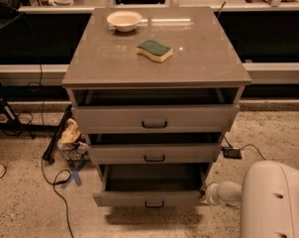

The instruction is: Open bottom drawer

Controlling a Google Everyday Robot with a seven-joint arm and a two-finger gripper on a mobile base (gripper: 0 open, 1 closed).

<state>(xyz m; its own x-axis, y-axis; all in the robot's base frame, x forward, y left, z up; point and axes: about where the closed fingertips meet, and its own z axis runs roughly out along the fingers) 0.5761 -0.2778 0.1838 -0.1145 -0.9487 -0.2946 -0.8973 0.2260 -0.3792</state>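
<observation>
1. Bottom drawer (149, 198) is seen lowest in the grey cabinet (154, 58), its front drawn forward of the middle drawer (154, 153) (dark interior exposed). Its long axis runs left to right.
2. Left of the cabinet's foot, a cable (55, 182) and a blue tape cross (75, 175) lie near the drawer's left corner.
3. At the cabinet's lower right, the gripper (210, 195) is held just beside the drawer front's right end, with the handle (154, 204) to its left. Whether it is spread or closed cannot be told.
4. Bare floor before the cabinet is judged enough for further outward travel.
</observation>
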